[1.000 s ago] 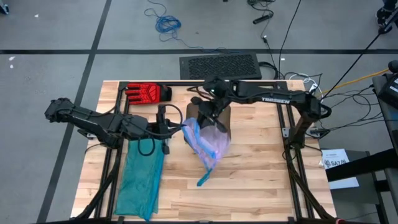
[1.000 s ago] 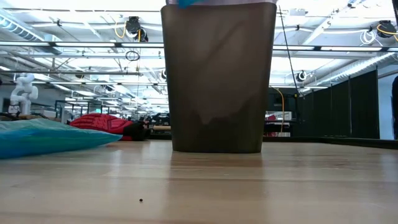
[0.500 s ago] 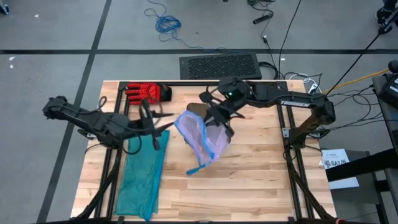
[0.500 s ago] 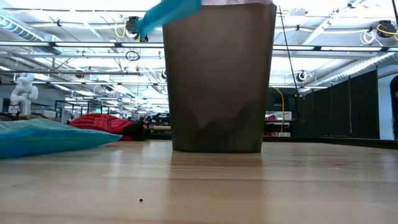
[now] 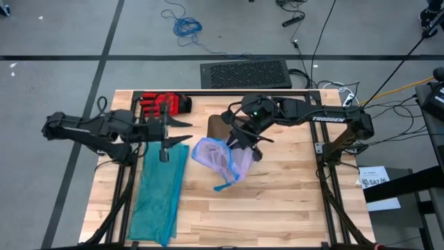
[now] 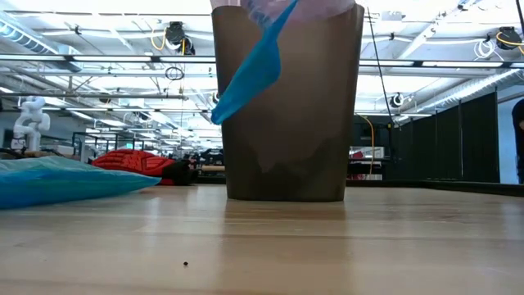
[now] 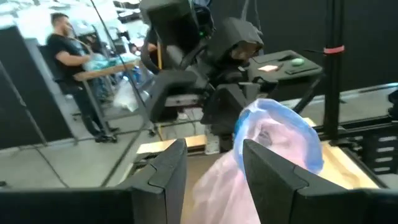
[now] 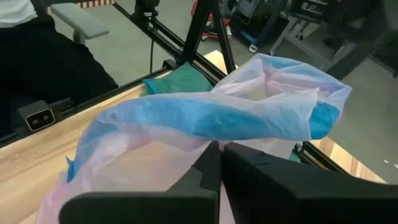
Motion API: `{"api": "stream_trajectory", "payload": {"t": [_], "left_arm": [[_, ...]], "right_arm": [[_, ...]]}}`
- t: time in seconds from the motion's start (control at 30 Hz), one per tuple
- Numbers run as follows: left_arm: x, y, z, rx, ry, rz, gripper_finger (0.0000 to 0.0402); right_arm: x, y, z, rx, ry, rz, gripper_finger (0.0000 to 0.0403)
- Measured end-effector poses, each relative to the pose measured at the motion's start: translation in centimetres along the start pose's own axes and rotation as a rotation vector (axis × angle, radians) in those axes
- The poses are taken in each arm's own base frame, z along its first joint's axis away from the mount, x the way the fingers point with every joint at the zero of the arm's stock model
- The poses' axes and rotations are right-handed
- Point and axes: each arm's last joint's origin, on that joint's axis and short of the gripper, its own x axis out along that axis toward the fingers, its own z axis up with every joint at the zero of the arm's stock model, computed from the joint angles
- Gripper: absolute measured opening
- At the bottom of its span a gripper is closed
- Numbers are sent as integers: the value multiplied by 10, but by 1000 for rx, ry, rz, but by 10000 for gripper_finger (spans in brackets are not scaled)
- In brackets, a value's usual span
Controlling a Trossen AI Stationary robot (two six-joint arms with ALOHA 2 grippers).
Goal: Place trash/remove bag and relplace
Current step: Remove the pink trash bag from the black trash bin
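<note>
Two grippers: my right gripper (image 5: 243,141) pinches the bag (image 5: 222,158) over the brown bin (image 6: 286,106); my left gripper (image 5: 182,132), fingers spread, sits just beside its blue-hemmed mouth.

Even overhead light; bright ceiling glare in low view (wrist views soft).

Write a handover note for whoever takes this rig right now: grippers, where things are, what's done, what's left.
Left gripper: open, holding nothing, pulled back above the teal bag.
Right gripper: shut on the bag, holding it over the brown bin.
Bag's blue drawstring dangles down the bin's front.
Done: the bag appears lifted out of the bin.
Left: set it down, fit the replacement. No trash is visible.
</note>
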Motion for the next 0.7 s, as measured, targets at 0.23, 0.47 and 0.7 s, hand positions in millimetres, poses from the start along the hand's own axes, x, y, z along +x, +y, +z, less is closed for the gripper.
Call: {"api": "stream_trajectory", "payload": {"t": [0.23,0.47,0.7], "left_arm": [[29,9,-20,-89,82,-129,153],[49,16,-37,-98,156,-133,152],[51,13,-33,-53,105,-145,59]], "right_arm": [[0,0,0,1,-3,-3,0],[0,0,0,22,1,0,0],[0,-1,-1,40,13,-10,0]]}}
